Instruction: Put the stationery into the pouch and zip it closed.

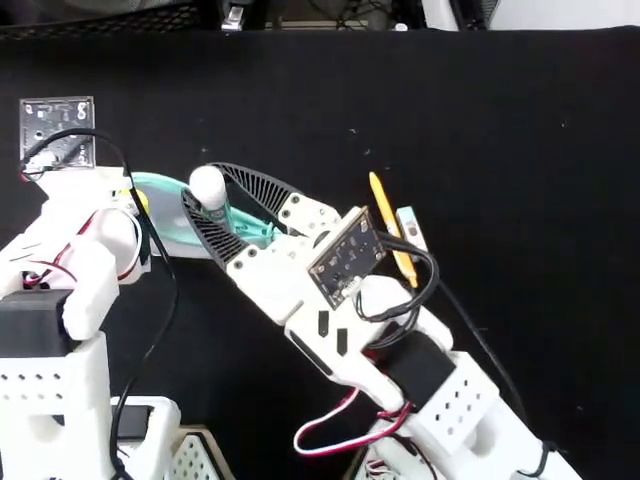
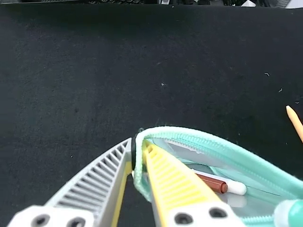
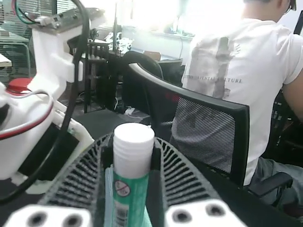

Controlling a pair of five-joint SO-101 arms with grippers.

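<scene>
Currently, at the left of the black table (image 1: pixel 500 120), the left gripper (image 2: pixel 138 147) is clamped on the end of the rim of the mint pouch (image 1: pixel 165 218), with one finger on each side of the fabric. The pouch lies flat, zip undone and mouth gaping. A white pen with a brown band (image 2: pixel 218 184) lies inside it.

Just right of that grip point, the right gripper (image 3: pixel 133 144) is closed on the glue stick (image 1: pixel 208 184). Its black ribbed fingers press against both sides of the tube just under the white cap. The tube points cap-up and its green lower end is at the pouch mouth. Whether it has entered the opening cannot be determined.

Farther right, well apart from the pouch, a yellow pencil (image 1: pixel 390 226) lies on the table. A small pale block (image 1: pixel 411 230) lies just beside it on the right.
</scene>
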